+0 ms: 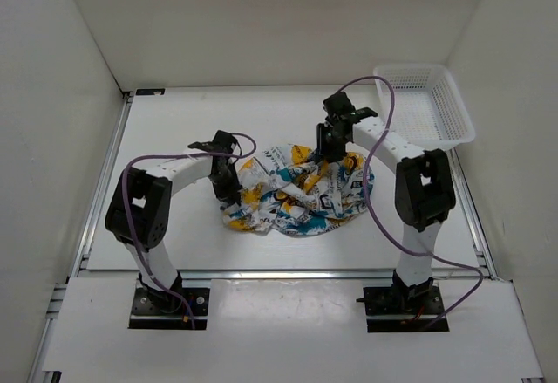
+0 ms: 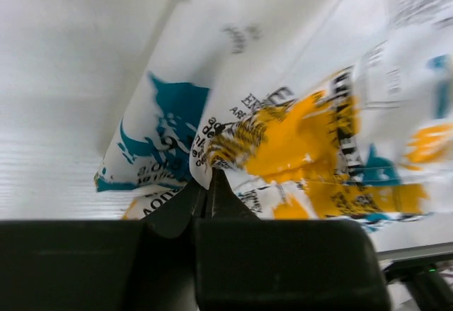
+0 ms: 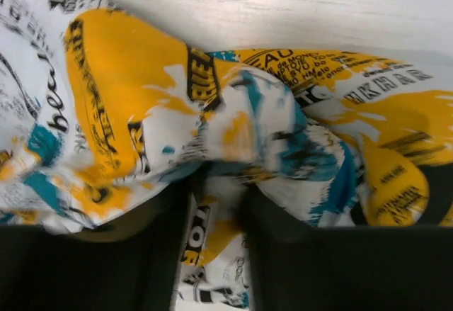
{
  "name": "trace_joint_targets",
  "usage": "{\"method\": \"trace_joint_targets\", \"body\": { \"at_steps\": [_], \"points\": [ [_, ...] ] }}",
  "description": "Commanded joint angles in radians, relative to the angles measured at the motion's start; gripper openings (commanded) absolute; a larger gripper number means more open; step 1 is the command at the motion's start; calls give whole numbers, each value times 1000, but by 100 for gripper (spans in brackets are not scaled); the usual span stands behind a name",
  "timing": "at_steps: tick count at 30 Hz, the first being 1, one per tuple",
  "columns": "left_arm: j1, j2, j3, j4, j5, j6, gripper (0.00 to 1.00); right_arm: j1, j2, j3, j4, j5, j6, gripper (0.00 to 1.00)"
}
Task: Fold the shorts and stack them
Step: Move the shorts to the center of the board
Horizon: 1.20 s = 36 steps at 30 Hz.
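We are gripping the crumpled shorts, lying on the tabletop with their long axis running left to right, our left fingers nipping the left edge and our right fingers clamping an upper-middle bunch.

The shorts, white with a busy yellow-orange, teal and black print, lie crumpled in a loose, unfolded heap at mid-scene.
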<state>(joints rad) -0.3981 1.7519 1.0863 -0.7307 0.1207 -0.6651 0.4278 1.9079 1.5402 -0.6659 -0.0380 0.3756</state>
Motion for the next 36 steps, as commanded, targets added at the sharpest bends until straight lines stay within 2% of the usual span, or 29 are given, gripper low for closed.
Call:
{"method": "trace_joint_targets", "body": {
  "at_steps": [1, 2, 3, 4, 6, 8, 9, 11, 12, 15, 18, 20, 21, 22, 23, 24, 25, 26, 27, 28, 29, 30, 31, 33, 34, 35, 36],
  "points": [
    [38, -77, 102, -4, -4, 18, 10, -1, 58, 102, 17, -65, -9, 33],
    [50, -77, 133, -25, -19, 18, 10, -1, 72, 135, 17, -92, -9, 12],
    [59, -89, 211, -48, -51, 48, 10, -1, 86, 215, 6, -102, -20, 3],
    [59, -89, 257, -99, -68, 61, 10, -12, 109, 265, -6, -102, -20, 0],
    [70, -74, 422, -156, -119, 93, 10, -36, 128, 381, -52, -102, -20, 0],
    [93, -55, 551, -246, -150, 120, 10, -66, 140, 573, -92, -102, -20, 0],
    [102, -33, 698, -278, -173, 121, 10, -75, 140, 706, -106, -93, -20, 0],
    [122, -14, 849, -353, -185, 133, 10, -93, 140, 826, -124, -92, -20, 0],
    [146, -14, 985, -369, -200, 143, 10, -109, 131, 919, -124, -102, -20, 0],
    [221, -32, 1170, -383, -202, 144, 10, -119, 48, 989, -92, -125, -52, 0],
    [280, -100, 1186, -343, -181, 144, 10, -119, -94, 885, -34, -116, -122, 0],
    [292, -192, 1088, -294, -170, 144, 10, -119, -182, 708, -5, -68, -150, 0],
    [292, -225, 1042, -280, -170, 144, 10, -119, -275, 631, 33, -45, -161, 0],
    [292, -292, 932, -267, -170, 144, 10, -119, -326, 548, 54, -13, -171, 0],
    [292, -330, 869, -254, -170, 144, 10, -110, -380, 359, 80, 25, -172, 0],
    [292, -366, 801, -254, -158, 144, 13, -110, -499, 251, 141, 73, -150, 0],
    [292, -444, 661, -254, -142, 134, 20, -88, -565, 138, 175, 181, -150, 7],
    [292, -489, 585, -254, -110, 134, 29, -87, -695, -85, 207, 216, -150, 16],
    [292, -537, 507, -243, -89, 124, 64, -87, -757, -189, 242, 252, -138, 30],
    [283, -581, 432, -225, -63, 124, 84, -87, -812, -277, 242, 285, -117, 65],
    [283, -659, 308, -225, -14, 124, 98, -87, -904, -411, 229, 312, -103, 74],
    [283, -689, 261, -225, -4, 114, 100, -96, -944, -467, 210, 376, -87, 80],
    [283, -712, 224, -225, -4, 114, 100, -109, -976, -510, 165, 403, -39, 89],
    [283, -727, 161, -225, -12, 125, 100, -130, -1032, -581, 122, 412, -1, 89],
    [283, -727, 161, -225, -12, 125, 94, -139, -1032, -592, 99, 403, 31, 87],
    [283, -695, 161, -225, -32, 139, 71, -150, -1032, -592, 98, 367, 48, 69],
    [283, -674, 161, -225, -45, 139, 54, -150, -1011, -592, 88, 339, 68, 56]
  ]
}}
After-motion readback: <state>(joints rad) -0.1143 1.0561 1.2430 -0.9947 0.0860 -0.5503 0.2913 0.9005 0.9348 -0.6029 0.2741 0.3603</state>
